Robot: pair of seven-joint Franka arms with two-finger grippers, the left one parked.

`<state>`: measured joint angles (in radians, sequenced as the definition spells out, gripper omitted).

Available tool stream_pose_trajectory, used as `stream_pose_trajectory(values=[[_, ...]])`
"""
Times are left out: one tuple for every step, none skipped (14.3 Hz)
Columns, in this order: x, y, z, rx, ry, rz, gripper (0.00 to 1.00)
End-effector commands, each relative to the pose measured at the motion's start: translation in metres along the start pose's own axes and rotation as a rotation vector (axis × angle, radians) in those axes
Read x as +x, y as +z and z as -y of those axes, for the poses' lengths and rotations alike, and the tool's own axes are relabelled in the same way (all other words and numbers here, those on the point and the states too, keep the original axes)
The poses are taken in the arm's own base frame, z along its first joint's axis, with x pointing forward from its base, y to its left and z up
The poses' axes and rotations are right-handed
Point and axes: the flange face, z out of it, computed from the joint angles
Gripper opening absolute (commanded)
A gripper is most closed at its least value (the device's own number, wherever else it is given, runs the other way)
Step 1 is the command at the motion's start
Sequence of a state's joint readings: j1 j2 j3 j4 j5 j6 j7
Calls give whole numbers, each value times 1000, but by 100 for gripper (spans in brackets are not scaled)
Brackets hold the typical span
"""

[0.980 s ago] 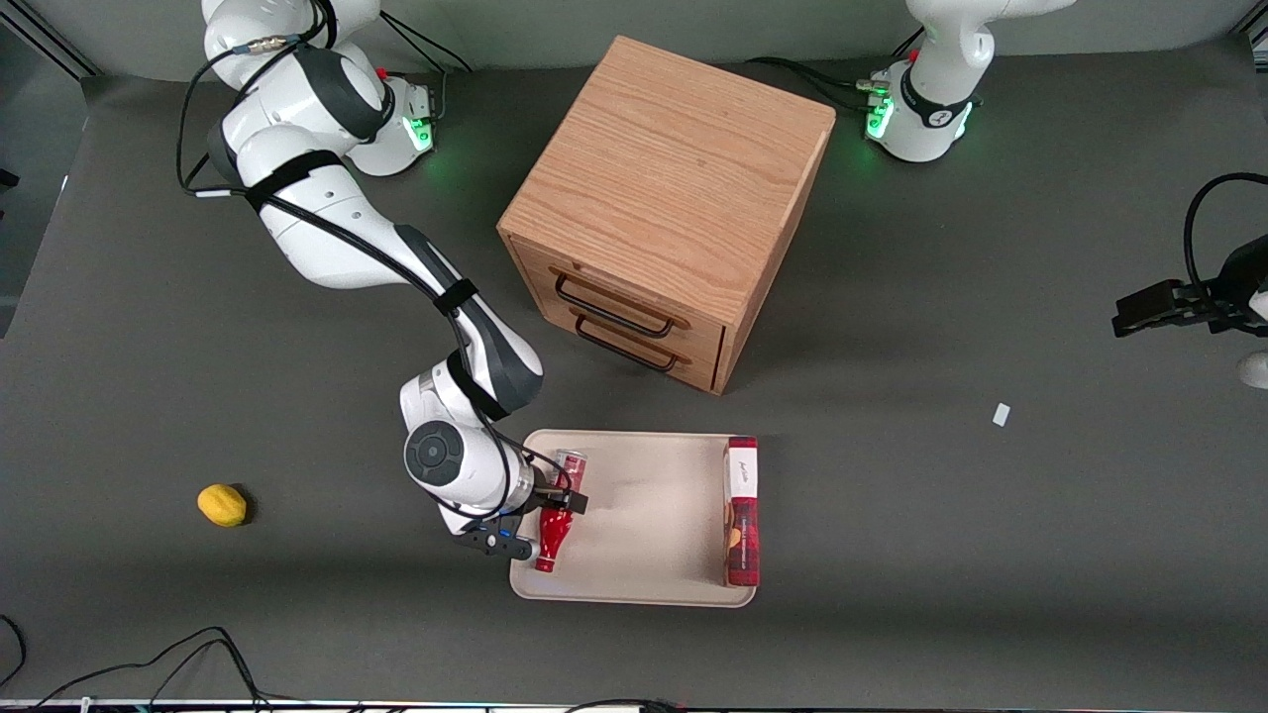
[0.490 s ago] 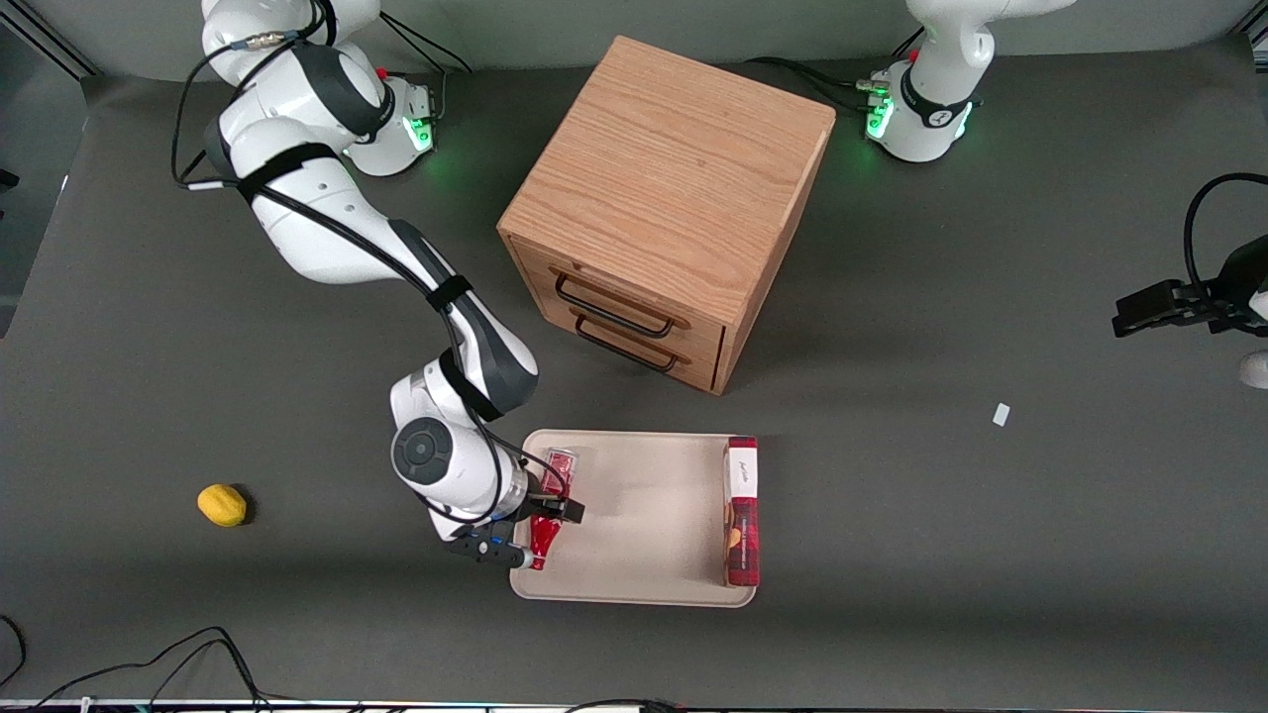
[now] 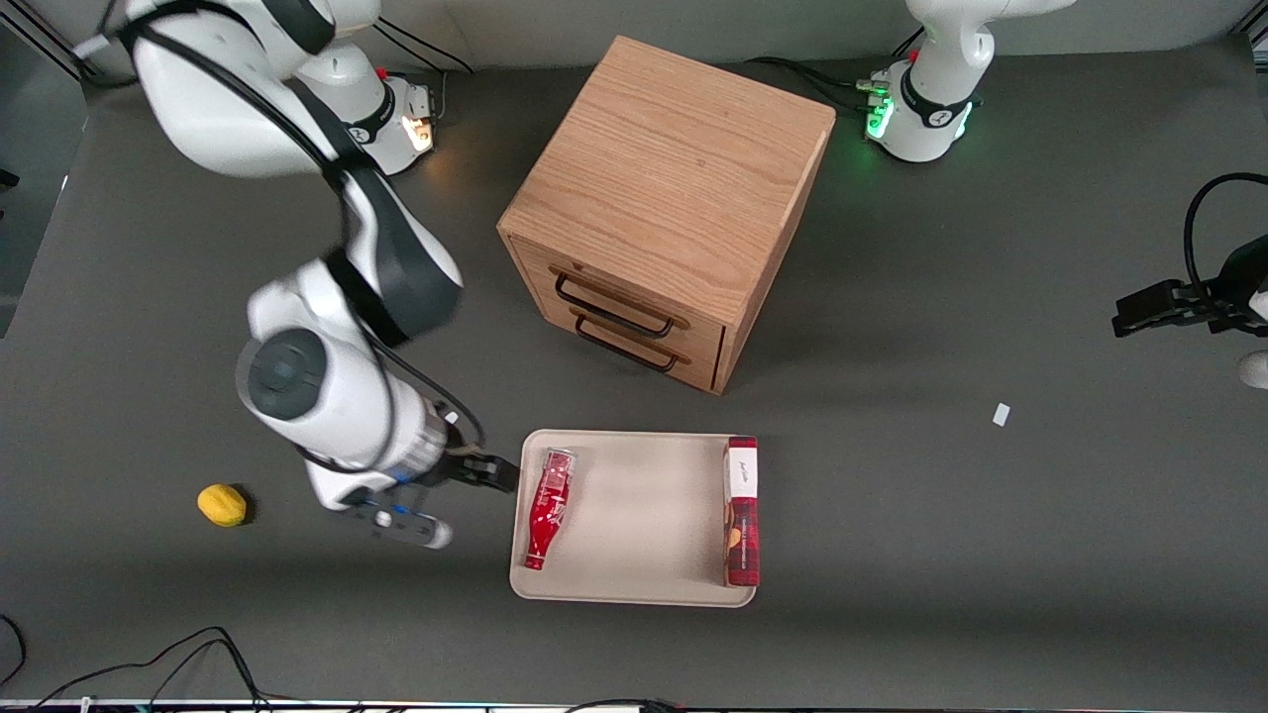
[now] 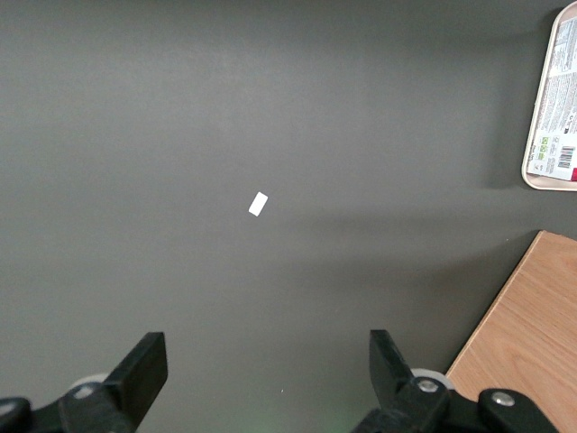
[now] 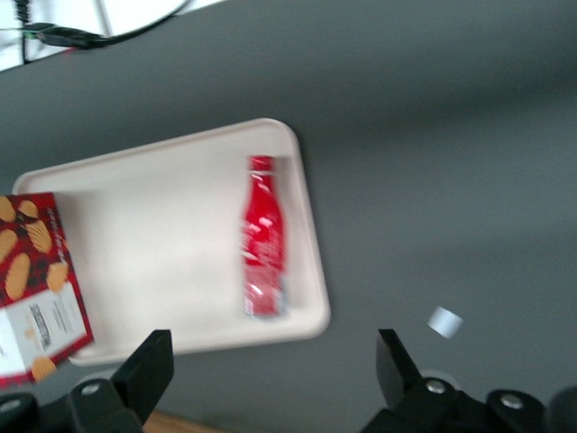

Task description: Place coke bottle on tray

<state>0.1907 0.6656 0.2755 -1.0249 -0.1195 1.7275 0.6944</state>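
Observation:
The coke bottle (image 3: pixel 548 507), red with white script, lies flat on the beige tray (image 3: pixel 634 515), along the tray's rim at the working arm's end, its cap pointing toward the front camera. My gripper (image 3: pixel 475 485) hangs above the table just off that rim, apart from the bottle. The right wrist view looks down on the coke bottle (image 5: pixel 263 239) and the tray (image 5: pixel 162 253). There my gripper (image 5: pixel 273 361) stands wide open with nothing between its fingers.
A red-and-white cookie box (image 3: pixel 742 510) lies on the tray at the parked arm's end. The wooden drawer cabinet (image 3: pixel 664 198) stands farther from the front camera than the tray. A yellow fruit (image 3: pixel 222 504) and a white scrap (image 3: pixel 1002 414) lie on the table.
My gripper has let go of the coke bottle, risen and drawn back off the tray toward the working arm's end. The bottle now lies free on the tray.

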Motion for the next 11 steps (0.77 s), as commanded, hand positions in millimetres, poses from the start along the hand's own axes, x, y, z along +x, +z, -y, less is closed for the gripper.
stream_pose_trajectory(values=[[-24, -79, -59, -90, 47, 34, 100], [-31, -102, -84, -123, 57, 57, 100], [-43, -125, -108, -121, 46, 84, 100], [-55, -143, -137, -113, 59, 94, 100], [-71, -155, -165, -93, 83, 95, 100], [-85, -159, -184, -78, 93, 99, 100], [-99, -158, -197, -80, 94, 104, 100], [-111, -159, -204, -80, 96, 102, 100], [-120, -157, -215, -82, 107, 103, 100], [-127, -159, -221, -79, 114, 97, 100], [-130, -162, -222, -80, 114, 96, 100]])
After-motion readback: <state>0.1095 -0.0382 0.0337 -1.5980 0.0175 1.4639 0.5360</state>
